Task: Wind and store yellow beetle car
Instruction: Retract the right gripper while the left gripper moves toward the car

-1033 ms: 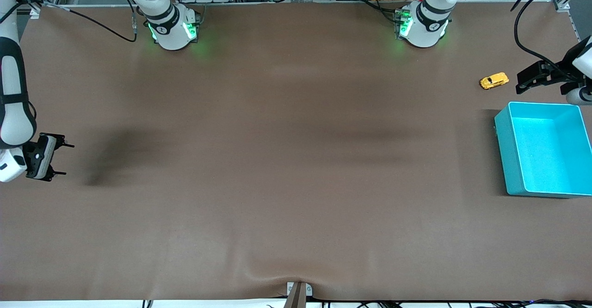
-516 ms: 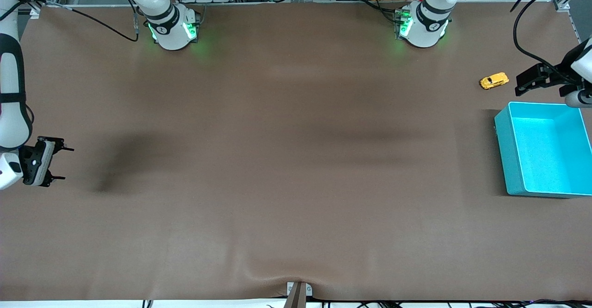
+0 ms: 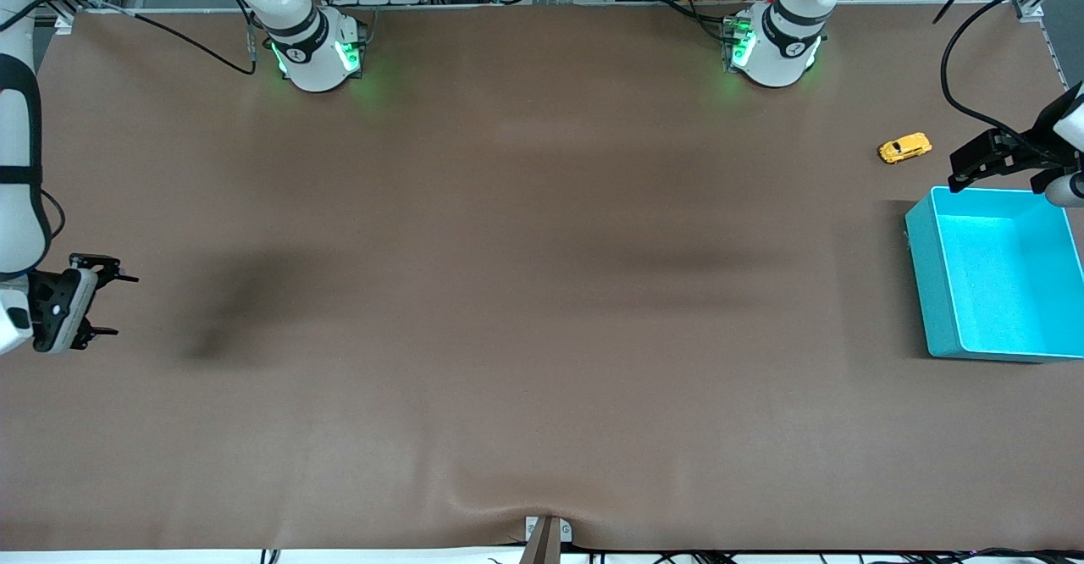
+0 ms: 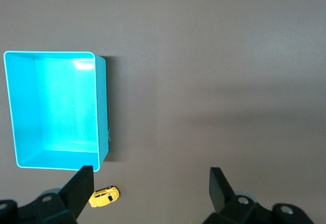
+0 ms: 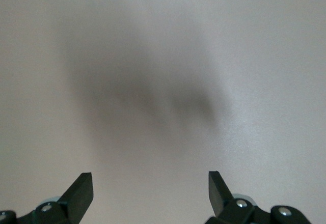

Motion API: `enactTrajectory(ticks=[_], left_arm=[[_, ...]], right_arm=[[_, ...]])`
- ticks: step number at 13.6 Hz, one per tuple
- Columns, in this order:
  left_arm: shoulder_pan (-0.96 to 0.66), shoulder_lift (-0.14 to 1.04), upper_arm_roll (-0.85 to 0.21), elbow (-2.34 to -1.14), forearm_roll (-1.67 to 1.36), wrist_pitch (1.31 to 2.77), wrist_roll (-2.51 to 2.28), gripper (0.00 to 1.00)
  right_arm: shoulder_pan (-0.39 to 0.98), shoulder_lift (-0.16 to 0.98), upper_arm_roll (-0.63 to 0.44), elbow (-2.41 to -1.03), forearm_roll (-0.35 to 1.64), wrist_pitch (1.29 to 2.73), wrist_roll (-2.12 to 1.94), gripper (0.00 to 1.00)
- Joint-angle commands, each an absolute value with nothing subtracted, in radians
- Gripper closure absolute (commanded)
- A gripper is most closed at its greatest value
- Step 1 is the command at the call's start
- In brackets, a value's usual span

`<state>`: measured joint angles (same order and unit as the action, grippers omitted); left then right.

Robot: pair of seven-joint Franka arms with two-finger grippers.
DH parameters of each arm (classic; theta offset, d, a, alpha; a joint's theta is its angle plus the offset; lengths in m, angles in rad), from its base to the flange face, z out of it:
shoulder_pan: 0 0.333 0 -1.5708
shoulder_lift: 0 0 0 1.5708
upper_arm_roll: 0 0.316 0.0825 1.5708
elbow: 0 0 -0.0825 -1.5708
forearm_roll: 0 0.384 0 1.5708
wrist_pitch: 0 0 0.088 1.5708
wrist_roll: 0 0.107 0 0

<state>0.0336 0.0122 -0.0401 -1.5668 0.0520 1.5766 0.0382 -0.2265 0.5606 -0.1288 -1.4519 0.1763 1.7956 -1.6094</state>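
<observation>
The yellow beetle car [image 3: 904,148] sits on its wheels on the brown bench [image 3: 525,293], toward the left arm's end, farther from the front camera than the teal bin [image 3: 998,273] and a short way apart from it. The bin stands open, with only its bright floor showing inside. Bare bench surface lies all around the car.

The left gripper [image 3: 965,168] hangs in the air near the car, over the bench beside the bin's rim, its fingers [image 4: 221,187] spread wide and holding nothing. Its arm reaches in from the bench's end.

The right gripper [image 3: 108,303] waits over bare bench at the right arm's end, fingers [image 5: 80,192] wide apart and empty, the arm hanging down along the bench edge.
</observation>
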Motion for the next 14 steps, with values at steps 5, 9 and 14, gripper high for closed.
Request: enactTrajectory(ticks=[5,9,14], left_arm=[[0.156,-0.037,-0.044,-1.778,0.055,1.591,-0.027,0.00],[0.173,-0.066,-0.044,-1.853,0.052,1.609,-0.034,0.00],[0.195,-0.115,-0.044,-1.994,0.051,1.681,-0.249,0.00]], right_arm=[[-0.170,0.477,-0.132,-1.399,0.195,1.692,-1.381,0.00],[-0.150,0.462,-0.130,-1.381,0.216,1.638,-1.301,0.00],[-0.063,0.348,-0.132,-1.374,0.212,1.620,-1.097,0.00]])
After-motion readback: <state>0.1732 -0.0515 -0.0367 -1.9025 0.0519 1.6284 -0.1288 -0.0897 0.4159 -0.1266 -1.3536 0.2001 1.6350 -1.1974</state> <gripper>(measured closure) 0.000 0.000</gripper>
